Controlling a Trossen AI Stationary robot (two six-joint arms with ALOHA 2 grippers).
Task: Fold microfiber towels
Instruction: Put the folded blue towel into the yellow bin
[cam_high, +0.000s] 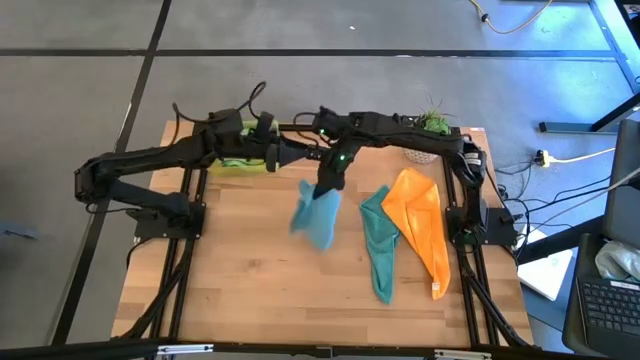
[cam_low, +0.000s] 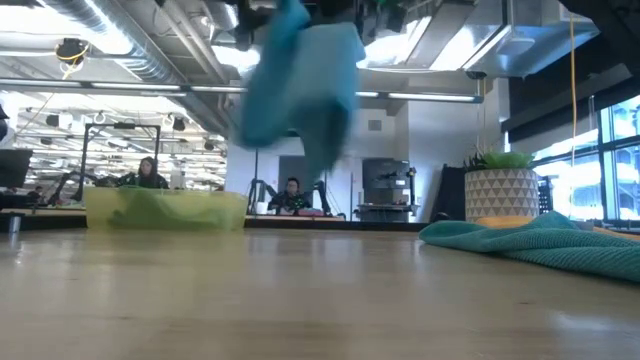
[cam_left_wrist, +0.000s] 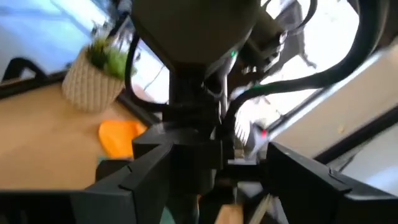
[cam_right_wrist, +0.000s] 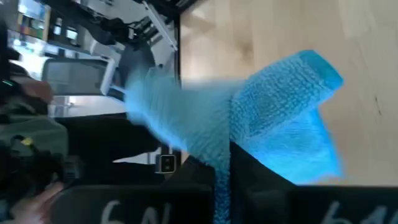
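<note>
While the right gripper (cam_high: 325, 188) hangs above the middle of the pale wooden table (cam_high: 250, 280), its fingers are clamped on a soft light blue microfiber towel (cam_high: 318, 220), which dangles clear of the wood in the low view. I judge this the lift-out step, before any folding. The next move calls for lowering the cloth and spreading it flat, likely with the second arm taking a corner. The left gripper (cam_high: 272, 155) sits just beside it, near the yellow-green plastic tray (cam_high: 237, 160); its fingers look spread apart in its wrist view, holding nothing. At least four towels show: the one light blue, a green one in the tray, one teal towel (cam_high: 378, 245) and one orange towel (cam_high: 420, 225), the last two lying crumpled and touching on the table's right. One tray and one potted plant (cam_high: 428, 135) stand at the far edge.
</note>
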